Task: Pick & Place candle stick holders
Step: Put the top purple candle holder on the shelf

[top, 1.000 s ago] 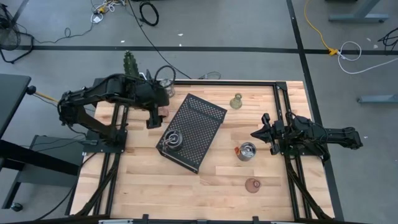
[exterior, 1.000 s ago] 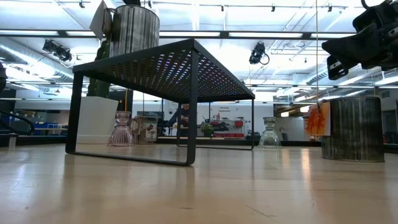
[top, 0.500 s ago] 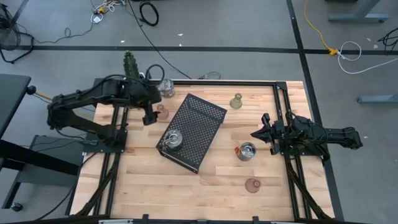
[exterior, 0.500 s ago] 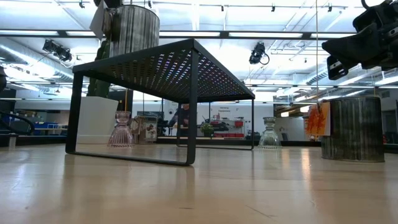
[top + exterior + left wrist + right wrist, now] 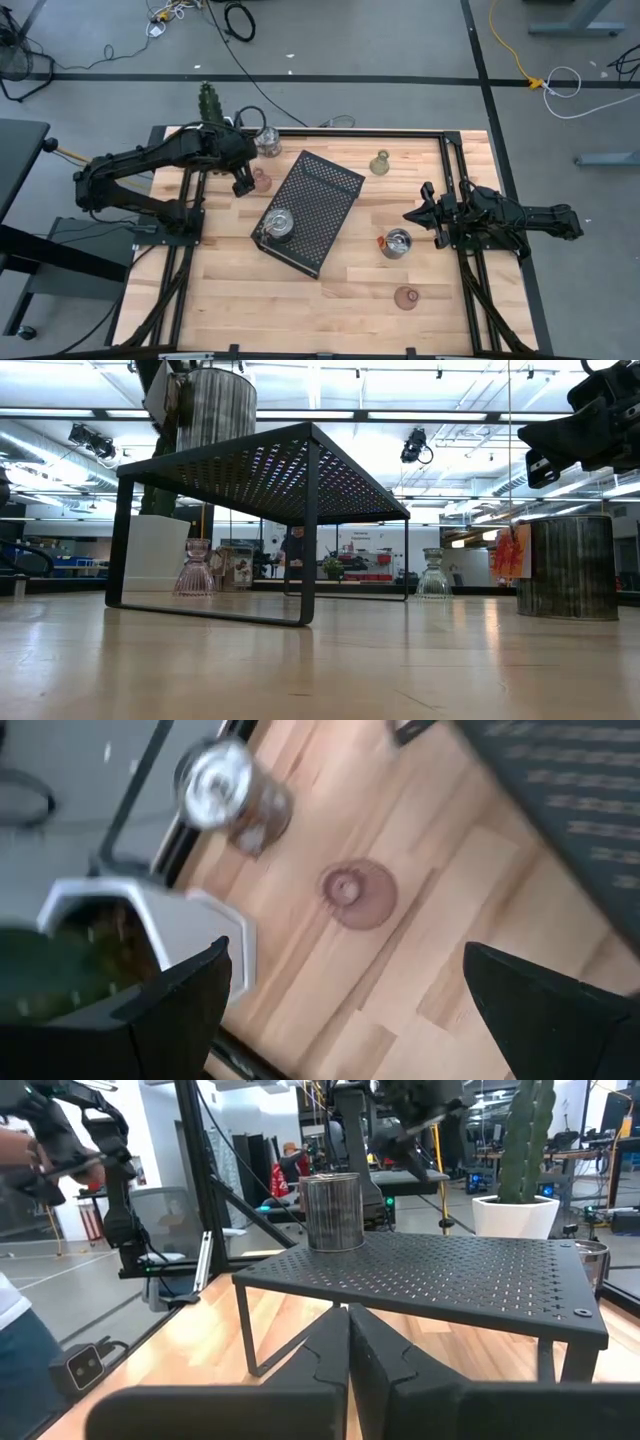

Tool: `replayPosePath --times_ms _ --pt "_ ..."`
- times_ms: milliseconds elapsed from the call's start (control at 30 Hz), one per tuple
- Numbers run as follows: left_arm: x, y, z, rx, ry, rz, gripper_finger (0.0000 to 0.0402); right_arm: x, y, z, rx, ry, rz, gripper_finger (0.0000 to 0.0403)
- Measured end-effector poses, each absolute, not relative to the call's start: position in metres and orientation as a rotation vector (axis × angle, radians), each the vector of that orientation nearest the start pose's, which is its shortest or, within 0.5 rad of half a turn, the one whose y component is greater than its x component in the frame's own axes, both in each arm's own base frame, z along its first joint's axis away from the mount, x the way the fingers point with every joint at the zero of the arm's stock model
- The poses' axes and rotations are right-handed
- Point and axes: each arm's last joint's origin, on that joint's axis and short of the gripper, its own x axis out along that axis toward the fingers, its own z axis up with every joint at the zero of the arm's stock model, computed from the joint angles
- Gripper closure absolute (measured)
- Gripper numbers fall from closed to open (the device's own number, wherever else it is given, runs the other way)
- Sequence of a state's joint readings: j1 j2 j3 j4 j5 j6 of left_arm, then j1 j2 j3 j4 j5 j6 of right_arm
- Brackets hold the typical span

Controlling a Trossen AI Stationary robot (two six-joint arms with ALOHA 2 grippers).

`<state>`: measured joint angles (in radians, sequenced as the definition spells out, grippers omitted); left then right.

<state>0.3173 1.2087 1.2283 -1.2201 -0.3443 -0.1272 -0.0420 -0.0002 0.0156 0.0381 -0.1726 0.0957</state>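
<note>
Presently left gripper wide open, empty, just left of pinkish holder; left arm nearer

A grey floor is seen around the wooden table, crossed by dark tape lines and strewn with cables (one yellow, several black). Beyond the table, a large hall is shown, lit by long ceiling strip lights, with a person standing far back.

legible text: "Equipment" on a wall sign far back
</note>
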Motion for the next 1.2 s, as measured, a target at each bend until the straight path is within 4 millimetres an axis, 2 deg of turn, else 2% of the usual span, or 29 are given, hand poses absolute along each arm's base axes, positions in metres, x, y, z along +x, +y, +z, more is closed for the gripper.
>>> replayPosePath --times_ms 167,467,867,1200 --pt "0.190 0.088 0.304 -0.173 1.161 0.740 0.0003 0.096 0.001 0.172 0.090 -0.047 0.133 0.0391" --pt "0.193 0.108 0.272 -0.223 1.063 0.753 0.0003 0.096 0.001 0.173 0.090 -0.047 0.133 0.0391" --pt "0.188 0.114 0.241 -0.327 1.034 0.820 0.0003 0.096 0.001 0.173 0.090 -0.047 0.134 0.0391" --pt "0.192 0.116 0.229 -0.341 0.960 0.831 0.0003 0.096 0.001 0.173 0.090 -0.047 0.134 0.0391"
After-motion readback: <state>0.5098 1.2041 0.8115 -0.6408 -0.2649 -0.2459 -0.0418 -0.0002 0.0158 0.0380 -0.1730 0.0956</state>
